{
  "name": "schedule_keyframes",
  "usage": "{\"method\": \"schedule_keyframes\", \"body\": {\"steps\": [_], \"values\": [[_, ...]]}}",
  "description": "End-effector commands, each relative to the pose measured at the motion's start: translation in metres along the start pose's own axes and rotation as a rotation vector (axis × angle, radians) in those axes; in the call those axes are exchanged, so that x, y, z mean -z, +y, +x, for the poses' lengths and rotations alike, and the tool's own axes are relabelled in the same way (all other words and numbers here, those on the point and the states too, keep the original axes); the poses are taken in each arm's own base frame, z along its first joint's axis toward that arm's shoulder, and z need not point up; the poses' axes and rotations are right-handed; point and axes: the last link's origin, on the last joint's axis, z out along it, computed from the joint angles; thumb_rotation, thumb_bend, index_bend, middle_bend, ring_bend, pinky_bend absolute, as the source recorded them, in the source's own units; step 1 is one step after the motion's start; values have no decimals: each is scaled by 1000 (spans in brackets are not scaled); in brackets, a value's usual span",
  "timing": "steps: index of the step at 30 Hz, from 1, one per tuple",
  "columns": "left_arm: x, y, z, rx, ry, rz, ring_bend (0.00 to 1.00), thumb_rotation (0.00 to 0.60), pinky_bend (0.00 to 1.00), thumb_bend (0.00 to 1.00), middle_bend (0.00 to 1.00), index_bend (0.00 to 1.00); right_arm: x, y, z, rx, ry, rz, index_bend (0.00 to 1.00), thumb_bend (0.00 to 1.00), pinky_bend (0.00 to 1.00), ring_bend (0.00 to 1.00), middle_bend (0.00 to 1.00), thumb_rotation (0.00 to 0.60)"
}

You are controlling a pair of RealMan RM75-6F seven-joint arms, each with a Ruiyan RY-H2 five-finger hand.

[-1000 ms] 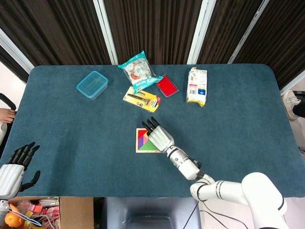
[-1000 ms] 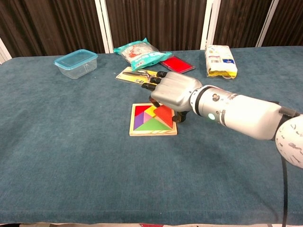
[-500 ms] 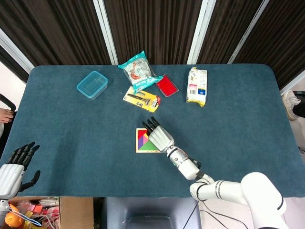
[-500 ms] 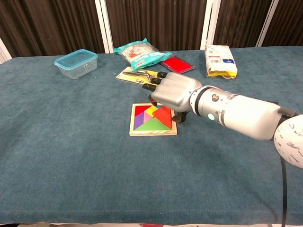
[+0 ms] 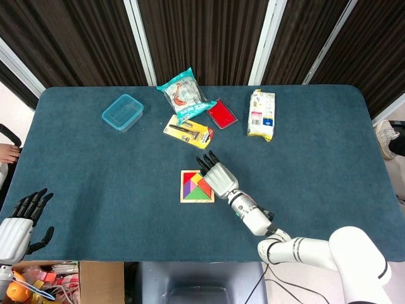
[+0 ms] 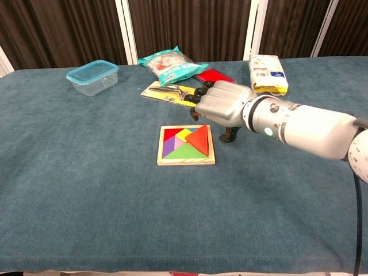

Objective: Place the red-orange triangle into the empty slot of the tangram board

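Observation:
The wooden tangram board [image 6: 165,162] [image 5: 185,199] lies mid-table with coloured pieces in it. The red-orange triangle [image 6: 199,140] lies in the board's right part, tilted, its far corner sticking up over the frame. My right hand [image 6: 221,106] [image 5: 217,174] hovers just right of and behind the board, off the triangle, holding nothing; its fingers reach toward the far left and its thumb hangs down beside the board's right edge. In the head view it covers the board's right edge. My left hand [image 5: 22,218] is off the table at the lower left, fingers spread and empty.
Behind the board lie a yellow carded tool pack [image 6: 168,92], a teal snack bag [image 6: 171,63], a flat red item [image 6: 214,77] and a white-yellow packet [image 6: 267,74]. A clear blue container [image 6: 92,76] stands at the far left. A cardboard box [image 5: 38,285] sits below the table's near left corner.
My right hand has lifted off the board and drawn back to the right, leaving the red-orange triangle lying in the board. The left hand has not moved.

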Motion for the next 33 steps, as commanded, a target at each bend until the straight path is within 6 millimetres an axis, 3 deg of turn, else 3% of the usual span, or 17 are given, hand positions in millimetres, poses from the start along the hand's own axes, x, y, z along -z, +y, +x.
{"method": "schedule_keyframes", "body": {"steps": [1, 33], "values": [[0, 0, -1, 0, -4, 0, 15, 600, 103, 456, 0, 0, 1, 1, -3, -10, -38, 2, 389, 433, 0, 0, 23, 600], [0, 0, 0, 1, -4, 0, 15, 600, 104, 457, 0, 0, 4, -7, -6, 8, -44, 38, 403, 433, 0, 0, 22, 600]]}}
